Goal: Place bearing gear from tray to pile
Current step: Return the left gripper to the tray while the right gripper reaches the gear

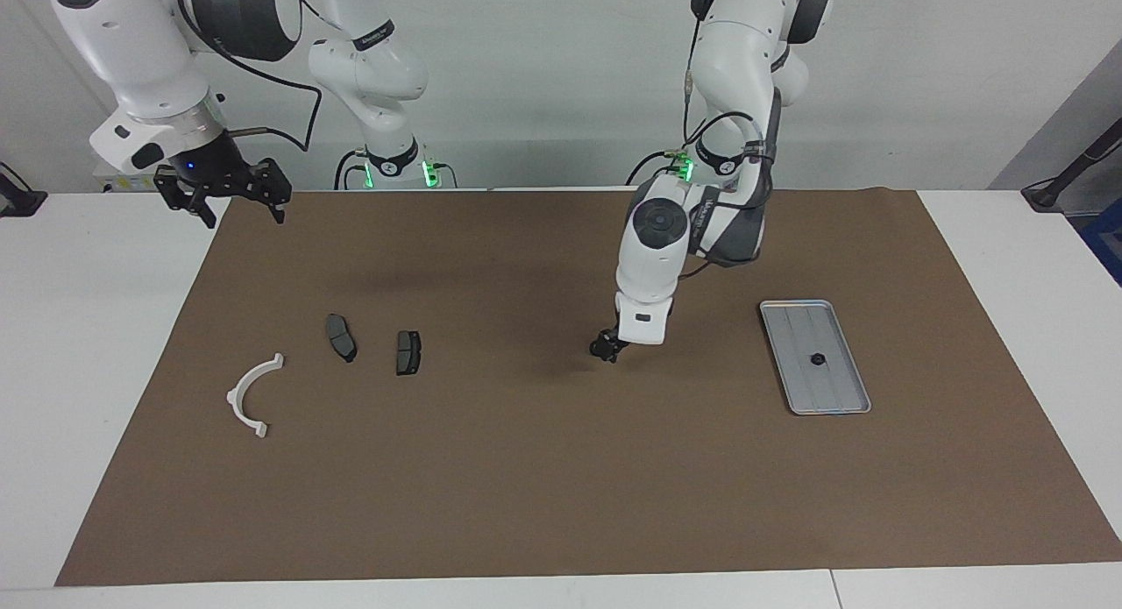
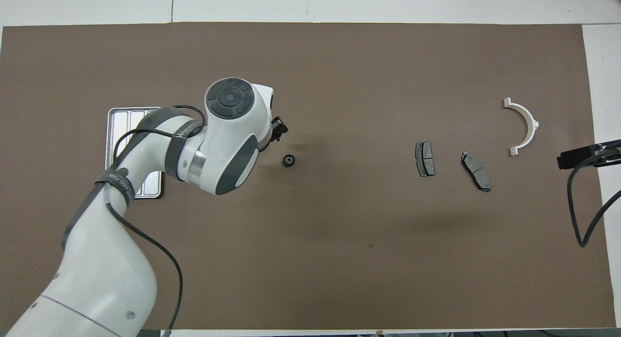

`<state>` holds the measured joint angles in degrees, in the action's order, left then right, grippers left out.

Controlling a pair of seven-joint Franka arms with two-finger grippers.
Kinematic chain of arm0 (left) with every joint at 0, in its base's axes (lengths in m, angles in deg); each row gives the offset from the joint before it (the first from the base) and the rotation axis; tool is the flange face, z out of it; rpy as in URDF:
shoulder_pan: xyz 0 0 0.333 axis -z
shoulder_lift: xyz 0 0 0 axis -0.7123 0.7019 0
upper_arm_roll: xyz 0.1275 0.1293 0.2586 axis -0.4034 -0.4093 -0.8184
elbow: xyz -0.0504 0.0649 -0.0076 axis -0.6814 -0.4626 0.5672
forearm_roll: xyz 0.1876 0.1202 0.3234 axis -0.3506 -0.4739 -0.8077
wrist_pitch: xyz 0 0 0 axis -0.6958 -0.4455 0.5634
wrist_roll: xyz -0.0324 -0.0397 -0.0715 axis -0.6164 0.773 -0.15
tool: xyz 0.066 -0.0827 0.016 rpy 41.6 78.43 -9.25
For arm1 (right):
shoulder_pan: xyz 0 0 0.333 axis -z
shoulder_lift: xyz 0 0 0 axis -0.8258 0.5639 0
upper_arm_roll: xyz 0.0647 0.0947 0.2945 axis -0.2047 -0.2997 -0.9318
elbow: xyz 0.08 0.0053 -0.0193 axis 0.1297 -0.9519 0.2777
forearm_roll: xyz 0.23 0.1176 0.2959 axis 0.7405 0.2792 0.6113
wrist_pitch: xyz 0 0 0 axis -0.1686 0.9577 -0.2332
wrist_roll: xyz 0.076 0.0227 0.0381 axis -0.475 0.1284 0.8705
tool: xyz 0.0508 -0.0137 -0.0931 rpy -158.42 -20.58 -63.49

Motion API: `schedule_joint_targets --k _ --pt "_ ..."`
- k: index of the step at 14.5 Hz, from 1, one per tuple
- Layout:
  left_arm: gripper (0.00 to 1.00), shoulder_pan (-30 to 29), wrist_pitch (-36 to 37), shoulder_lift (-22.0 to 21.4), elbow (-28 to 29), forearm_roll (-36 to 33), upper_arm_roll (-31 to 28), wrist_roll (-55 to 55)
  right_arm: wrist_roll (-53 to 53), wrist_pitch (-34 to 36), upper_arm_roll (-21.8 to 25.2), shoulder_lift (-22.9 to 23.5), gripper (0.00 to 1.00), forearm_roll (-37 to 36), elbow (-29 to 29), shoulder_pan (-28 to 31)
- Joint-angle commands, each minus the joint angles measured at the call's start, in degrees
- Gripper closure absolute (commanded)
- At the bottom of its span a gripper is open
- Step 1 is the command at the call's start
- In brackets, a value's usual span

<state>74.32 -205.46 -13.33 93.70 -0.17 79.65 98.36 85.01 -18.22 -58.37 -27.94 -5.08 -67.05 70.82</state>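
Bearing gear (image 2: 289,161) lies on mat betw. tray (image 1: 855,394) and pile (image 2: 425,158), well apart from both; left hand (image 2: 278,129) released beside it; right hand (image 1: 223,191) open, waits; risk: gear left short of pile, or rolls if nudged.

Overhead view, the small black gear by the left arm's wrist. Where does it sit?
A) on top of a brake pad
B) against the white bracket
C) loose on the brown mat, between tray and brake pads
C: the gear lies alone on the brown mat beside the left gripper, between the tray and the nearer brake pad, touching neither.
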Motion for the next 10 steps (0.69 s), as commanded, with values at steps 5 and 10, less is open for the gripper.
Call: schedule_joint_targets --k 5,10 --pt "0.09 -17.19 3.22 -9.09 7.65 -0.07 0.49 -30.71 -2.2 -4.72 -0.33 11.82 0.0 -1.83 7.72 -2.57" --pt "0.18 -25.03 -4.15 -9.27 11.51 -0.07 0.49 -44.87 -19.48 -0.33 -0.42 27.2 0.0 -5.0 25.11 -15.04"
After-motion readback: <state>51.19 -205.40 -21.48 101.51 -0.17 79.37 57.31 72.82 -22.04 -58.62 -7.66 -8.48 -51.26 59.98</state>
